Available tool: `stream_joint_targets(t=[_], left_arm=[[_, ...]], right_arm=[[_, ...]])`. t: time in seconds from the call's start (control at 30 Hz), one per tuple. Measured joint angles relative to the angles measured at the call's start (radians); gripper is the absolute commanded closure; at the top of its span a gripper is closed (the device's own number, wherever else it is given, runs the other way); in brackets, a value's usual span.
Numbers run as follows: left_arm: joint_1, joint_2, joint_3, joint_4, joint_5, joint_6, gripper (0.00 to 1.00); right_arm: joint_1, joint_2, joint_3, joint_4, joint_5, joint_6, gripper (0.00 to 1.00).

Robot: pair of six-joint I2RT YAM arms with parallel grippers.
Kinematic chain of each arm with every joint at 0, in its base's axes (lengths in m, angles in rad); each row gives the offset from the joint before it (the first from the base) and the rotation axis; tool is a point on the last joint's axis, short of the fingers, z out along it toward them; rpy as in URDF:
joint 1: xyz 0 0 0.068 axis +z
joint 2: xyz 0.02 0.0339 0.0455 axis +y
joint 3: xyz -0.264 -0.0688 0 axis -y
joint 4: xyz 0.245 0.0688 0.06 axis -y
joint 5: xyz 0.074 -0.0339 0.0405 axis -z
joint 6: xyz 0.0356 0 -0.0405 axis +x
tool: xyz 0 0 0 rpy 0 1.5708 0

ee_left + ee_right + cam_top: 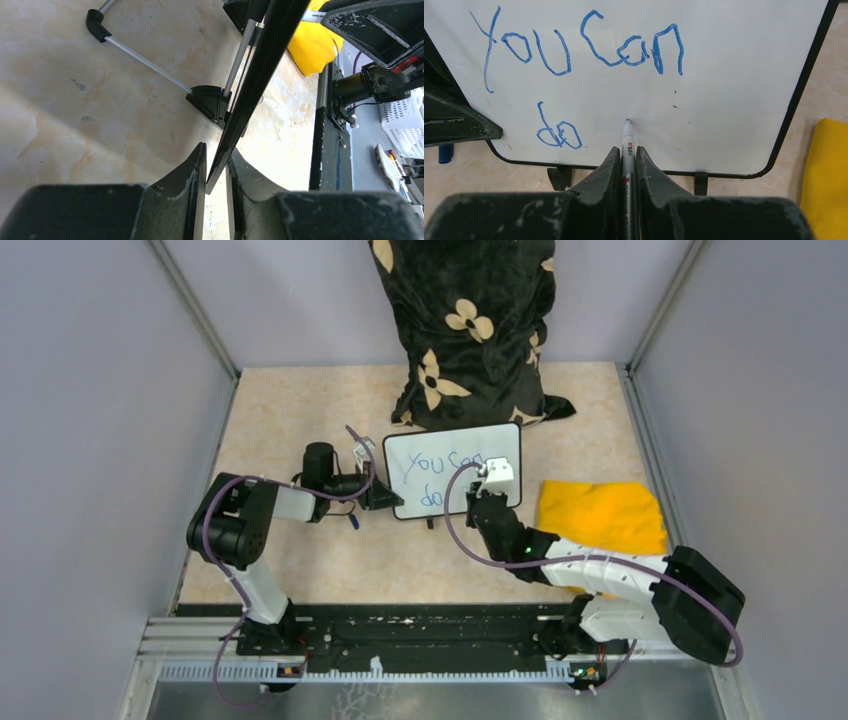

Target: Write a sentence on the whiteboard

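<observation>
The whiteboard stands upright mid-table, propped on its feet. Blue marker words, the sentence, read "You can" on the top line and "do" below it. My right gripper is shut on a white marker whose tip touches the board just right of "do". From above, the right gripper sits in front of the board's lower right part. My left gripper is shut on the board's lower left corner, seen edge-on as a black frame. In the top view, the left gripper is at that corner.
A yellow cloth lies right of the board. A black flower-print bag stands behind it against the back wall. A blue marker cap lies on the table near the board's left corner. The board's wire stand stretches out behind it.
</observation>
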Motion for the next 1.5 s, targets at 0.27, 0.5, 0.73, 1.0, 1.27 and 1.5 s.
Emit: stream_joint_targets(t=[0.27,0.5,0.73,1.0,1.27,1.5], left_arm=[[0.000,0.000,0.001,0.000,-0.001,0.000,0.74],[0.000,0.000,0.005,-0.007,-0.002,0.001,0.74],[0.000,0.000,0.005,-0.007,-0.002,0.001,0.74],[0.000,0.000,0.005,-0.007,-0.002,0.001,0.74],[0.000,0.000,0.005,-0.007,-0.003,0.001,0.74],[0.000,0.000,0.005,-0.007,-0.002,0.001,0.74]], right_arm=[[-0.002,0.017,0.013,0.009,-0.001,0.001,1.00],[-0.003,0.018,0.011,0.011,-0.001,0.012,1.00],[-0.003,0.012,-0.006,0.007,-0.009,0.038,1.00],[-0.003,0.002,-0.034,-0.006,-0.027,0.065,1.00],[-0.003,0.000,-0.043,-0.019,-0.039,0.083,1.00],[-0.003,-0.015,-0.053,-0.040,-0.035,0.087,1.00]])
